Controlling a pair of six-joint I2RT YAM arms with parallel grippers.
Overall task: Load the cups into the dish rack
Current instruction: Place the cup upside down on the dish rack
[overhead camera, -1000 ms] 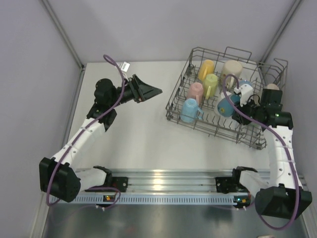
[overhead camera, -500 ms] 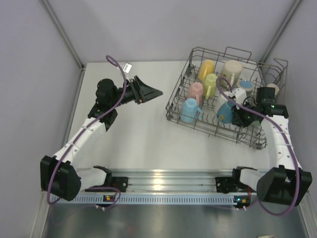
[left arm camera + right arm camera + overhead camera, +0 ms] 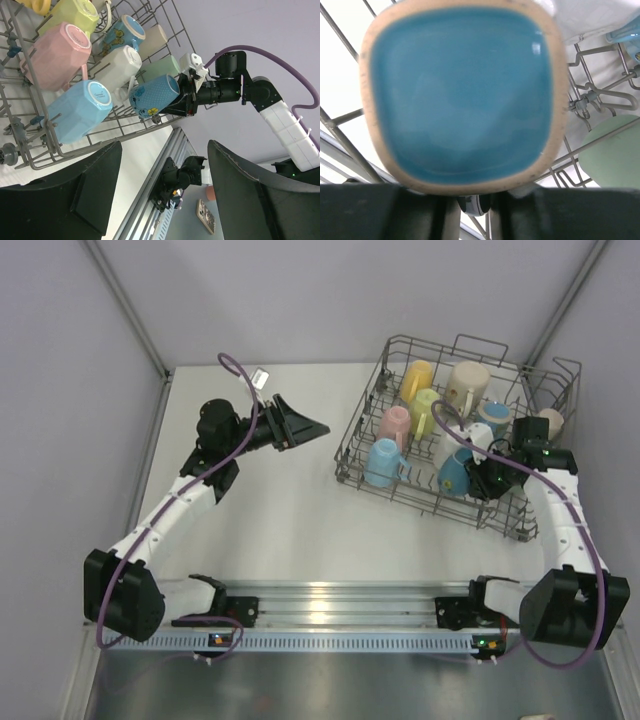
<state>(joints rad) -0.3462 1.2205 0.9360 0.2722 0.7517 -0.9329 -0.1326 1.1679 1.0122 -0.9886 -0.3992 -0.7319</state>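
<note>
Swinging inward over the last second, the right pincer (image 3: 480, 478) has drawn a deep blue speckled ceramic mug (image 3: 455, 472) down towards the near edge of the large grey wire dish rack (image 3: 505, 518). The rack stands at the far right corner of the white worktop (image 3: 280, 530).

The pincer's jaws are almost closed, pinching the mug by its handle. The mug lies on its side among the wires with its base turned to the wrist.

A white ceramic mug (image 3: 452, 443) sits just beside the blue one on the far side. A sky-blue faceted tumbler (image 3: 383, 462) lies further left along the same near edge. Behind them in the rack are a pink faceted cup (image 3: 395, 423), a lime mug (image 3: 424, 410), a yellow mug (image 3: 417, 378) and a big beige mug (image 3: 467, 382). A mint green cup (image 3: 610, 155) rests close by the right wrist.

The left pincer (image 3: 300, 425) has barely shifted. It hangs over the far left part of the worktop, well apart from the rack and pointing towards it, jaws spread wide with nothing between them.
</note>
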